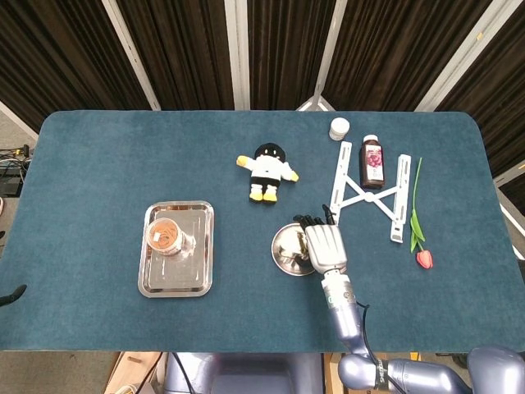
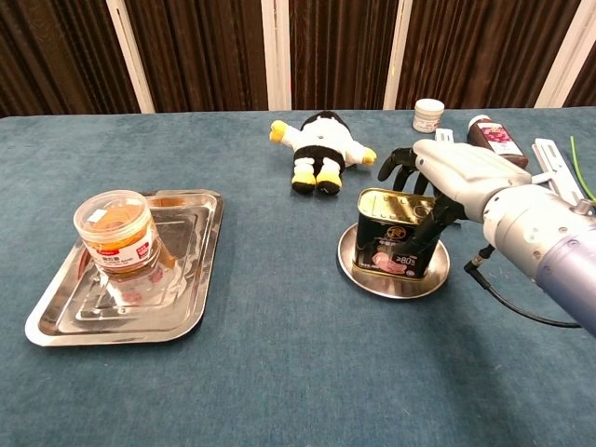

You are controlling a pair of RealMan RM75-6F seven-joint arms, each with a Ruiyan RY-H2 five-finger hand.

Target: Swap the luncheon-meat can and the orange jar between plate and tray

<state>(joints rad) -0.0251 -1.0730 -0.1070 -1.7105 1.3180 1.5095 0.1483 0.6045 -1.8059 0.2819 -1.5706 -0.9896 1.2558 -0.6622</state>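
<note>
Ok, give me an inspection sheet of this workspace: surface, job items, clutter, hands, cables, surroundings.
Surface: blue cloth-covered table.
Job's things: black luncheon-meat can upright on round steel plate; orange-lidded clear jar upright in rectangular steel tray.
Clutter: black-and-white plush doll, small white jar, dark red bottle, white folding stand, pink tulip.
Hands: right robot hand wrapped over the can, thumb against its side; not lifted yet. Left robot hand just in view at the left edge.
Cables: thin black cable under right forearm.
Surroundings: dark curtains behind.
</note>
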